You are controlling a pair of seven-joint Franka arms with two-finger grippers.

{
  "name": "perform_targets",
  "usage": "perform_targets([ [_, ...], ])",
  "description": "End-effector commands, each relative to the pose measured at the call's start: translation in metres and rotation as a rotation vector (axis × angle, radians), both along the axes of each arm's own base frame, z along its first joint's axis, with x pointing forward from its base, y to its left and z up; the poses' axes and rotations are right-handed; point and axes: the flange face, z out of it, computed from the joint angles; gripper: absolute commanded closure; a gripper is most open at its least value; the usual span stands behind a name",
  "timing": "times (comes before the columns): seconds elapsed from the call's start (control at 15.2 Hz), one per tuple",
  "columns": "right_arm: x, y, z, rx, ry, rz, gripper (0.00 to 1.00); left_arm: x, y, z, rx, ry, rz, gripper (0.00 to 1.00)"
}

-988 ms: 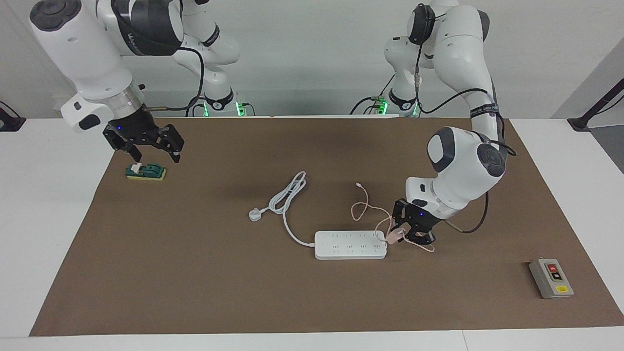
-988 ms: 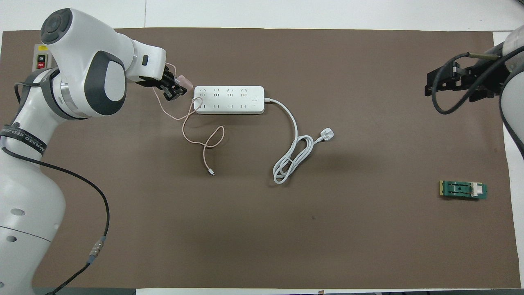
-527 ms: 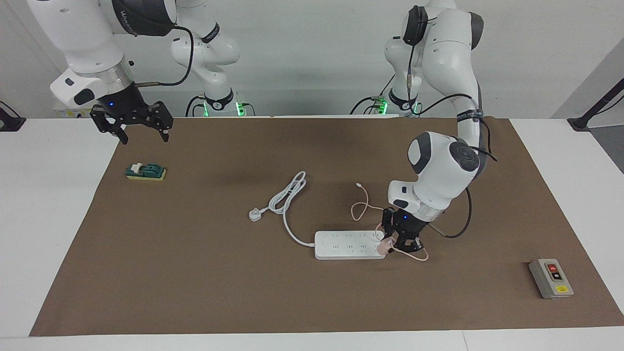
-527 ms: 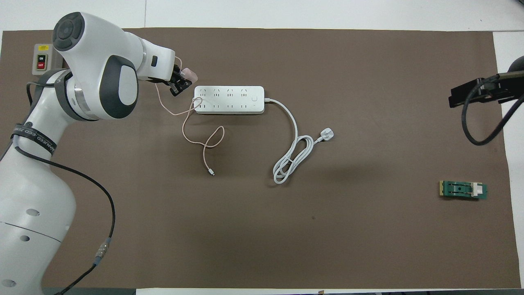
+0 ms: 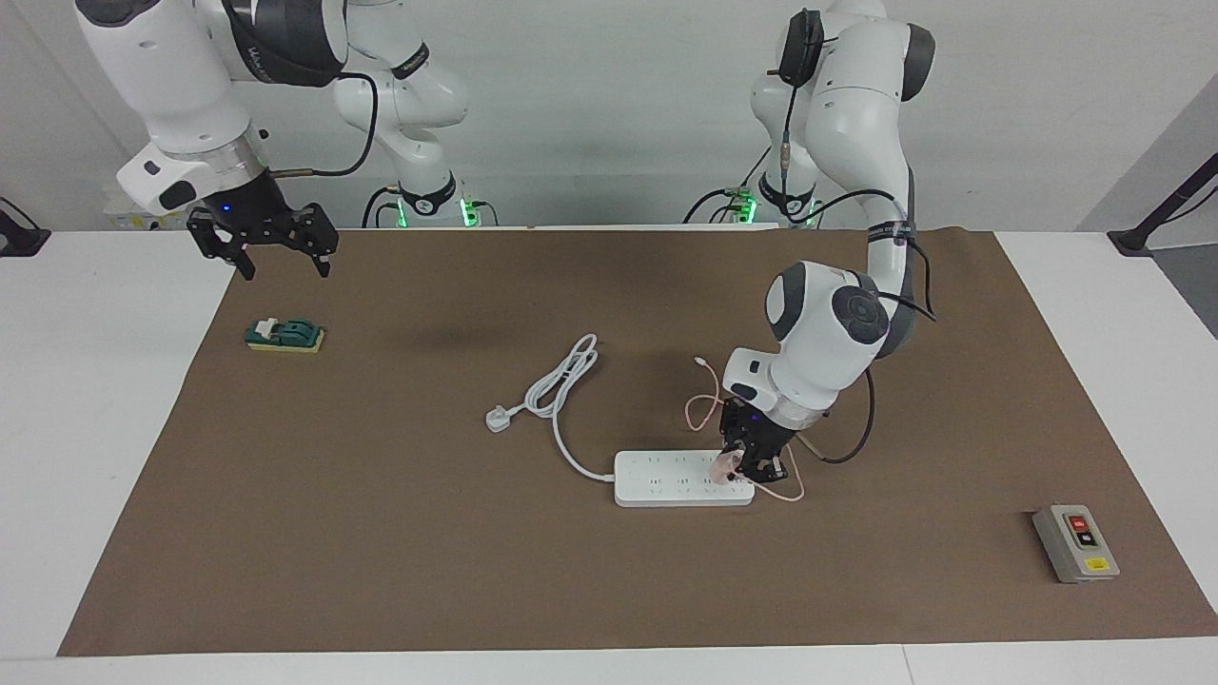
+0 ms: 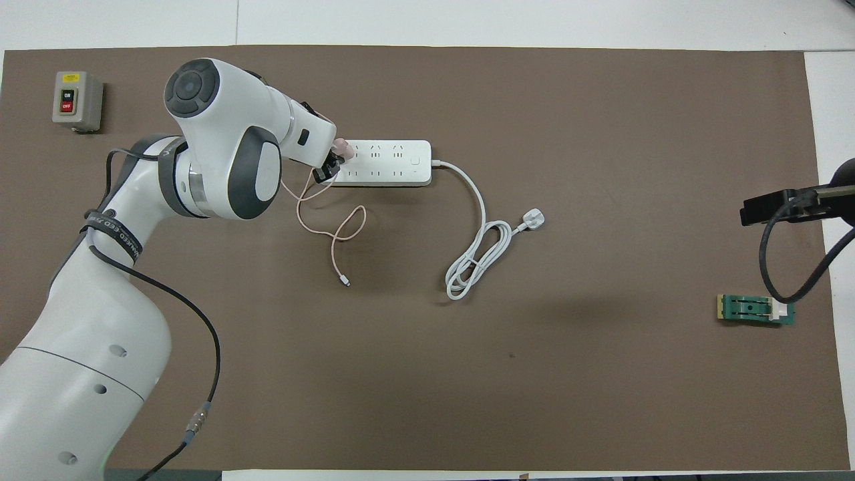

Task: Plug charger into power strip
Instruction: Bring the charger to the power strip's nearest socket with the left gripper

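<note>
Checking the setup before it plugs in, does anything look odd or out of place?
Only one thing: the power strip's own plug lies loose on the mat, connected to nothing. The charger, held by the left gripper, is over the strip's end.

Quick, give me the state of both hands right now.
Left hand: shut on the charger, over the end of the power strip.
Right hand: open, holding nothing, raised over the table's edge.
</note>
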Motion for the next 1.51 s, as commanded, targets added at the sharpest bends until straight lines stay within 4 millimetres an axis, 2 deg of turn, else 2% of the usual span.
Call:
perform_targets([
  [0.0,-0.009,-0.002,-0.001,-0.017,-0.006,0.010,0.00,-0.012,0.012,0.007,0.036,0.053,-0.037,1.00],
  [0.26,-0.010,0.003,-0.002,-0.004,0.011,-0.028,0.00,-0.017,0.023,0.012,0.041,0.064,-0.088,1.00],
  [0.33,-0.011,0.004,-0.002,-0.004,0.020,-0.026,0.00,-0.018,0.032,0.013,0.044,0.074,-0.095,1.00],
  [0.53,-0.014,0.005,-0.003,-0.002,0.043,-0.026,0.00,-0.031,0.040,0.009,0.051,0.087,-0.124,1.00],
  [0.86,-0.014,0.011,-0.002,-0.002,0.040,-0.017,0.00,-0.042,0.079,0.015,0.055,0.091,-0.139,1.00],
  [1.19,-0.013,0.010,-0.002,-0.004,0.040,-0.013,0.00,-0.032,0.070,0.029,0.030,0.053,-0.094,1.00],
  [1.45,-0.013,0.010,-0.002,-0.003,0.041,-0.013,0.00,-0.032,0.054,0.027,0.025,0.011,-0.060,1.00],
])
